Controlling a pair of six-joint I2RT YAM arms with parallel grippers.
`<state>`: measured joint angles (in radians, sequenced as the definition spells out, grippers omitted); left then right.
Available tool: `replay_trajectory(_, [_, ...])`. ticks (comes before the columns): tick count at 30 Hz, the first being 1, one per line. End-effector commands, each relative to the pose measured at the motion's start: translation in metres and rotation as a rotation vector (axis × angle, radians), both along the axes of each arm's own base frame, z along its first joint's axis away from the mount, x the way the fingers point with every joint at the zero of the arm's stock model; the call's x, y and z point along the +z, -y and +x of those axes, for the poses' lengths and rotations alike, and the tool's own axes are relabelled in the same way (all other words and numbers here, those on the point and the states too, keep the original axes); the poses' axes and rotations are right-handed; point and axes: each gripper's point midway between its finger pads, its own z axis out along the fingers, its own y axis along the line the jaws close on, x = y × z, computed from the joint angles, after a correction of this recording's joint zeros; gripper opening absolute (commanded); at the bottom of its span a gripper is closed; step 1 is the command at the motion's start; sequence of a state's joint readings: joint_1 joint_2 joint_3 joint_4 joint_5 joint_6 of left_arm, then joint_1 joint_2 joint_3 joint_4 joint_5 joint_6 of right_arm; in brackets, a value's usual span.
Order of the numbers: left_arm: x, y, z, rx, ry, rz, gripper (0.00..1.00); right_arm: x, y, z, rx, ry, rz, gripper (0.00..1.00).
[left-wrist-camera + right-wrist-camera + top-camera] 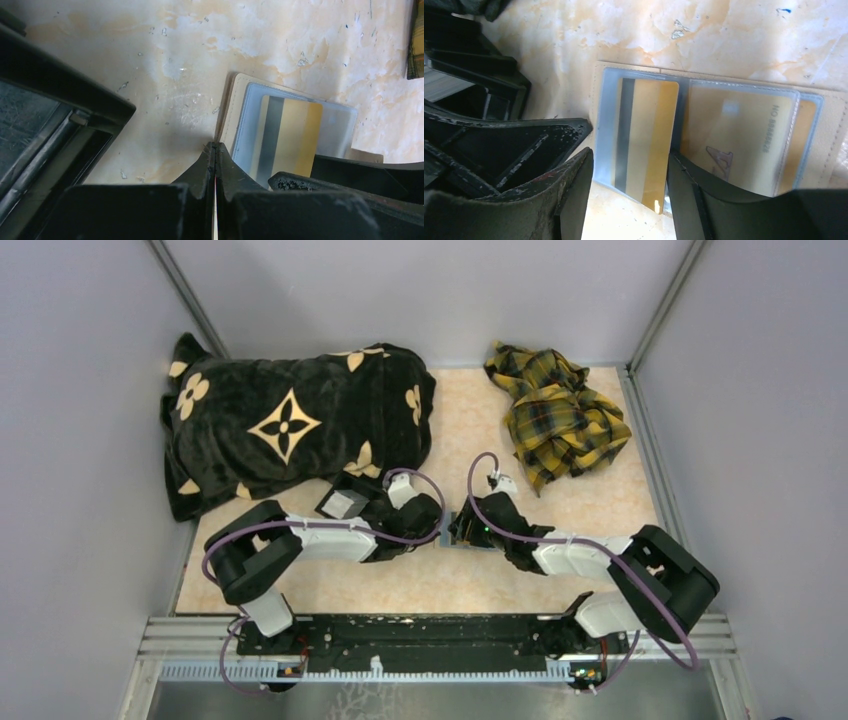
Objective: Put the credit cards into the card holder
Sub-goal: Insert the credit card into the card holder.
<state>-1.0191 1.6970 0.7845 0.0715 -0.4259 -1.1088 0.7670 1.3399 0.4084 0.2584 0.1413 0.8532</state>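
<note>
The tan card holder (830, 131) lies open on the table, its clear sleeves facing up. A gold card with a grey stripe (644, 135) lies in the left sleeve, its right edge sticking out. A second gold card (739, 140) sits inside the right sleeve. My right gripper (629, 152) is open, one finger on each side of the striped card, the right finger resting on the right sleeve. My left gripper (215, 147) is shut, its tips pinching the card holder's left edge (234, 97). The striped card (290, 135) also shows there. In the top view both grippers (455, 532) meet over the holder and hide most of it.
A black tray (50, 120) stands just left of the left gripper and shows in the top view (343, 503). A black blanket with beige flowers (290, 430) lies at the back left. A yellow plaid cloth (555, 415) lies at the back right. Grey walls close in the table.
</note>
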Motion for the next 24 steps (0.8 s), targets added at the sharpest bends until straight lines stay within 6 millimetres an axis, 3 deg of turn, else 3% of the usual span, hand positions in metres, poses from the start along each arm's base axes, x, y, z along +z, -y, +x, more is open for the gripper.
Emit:
replay_trajectory(1, [-0.042, -0.035, -0.038, -0.038, -0.141, 0.125, 0.00, -0.047, 0.051, -0.036, 0.001, -0.156, -0.288, 0.56])
replay_trajectory(7, [-0.032, -0.033, -0.037, -0.032, -0.118, 0.082, 0.00, -0.035, 0.058, -0.029, -0.019, -0.127, -0.334, 0.55])
replay_trajectory(15, [-0.035, -0.032, -0.040, -0.047, -0.129, 0.075, 0.00, -0.015, 0.056, -0.022, -0.003, -0.079, -0.336, 0.52])
replay_trajectory(24, [-0.033, -0.026, -0.040, -0.059, -0.131, 0.059, 0.00, -0.009, 0.071, -0.019, -0.010, -0.067, -0.488, 0.52])
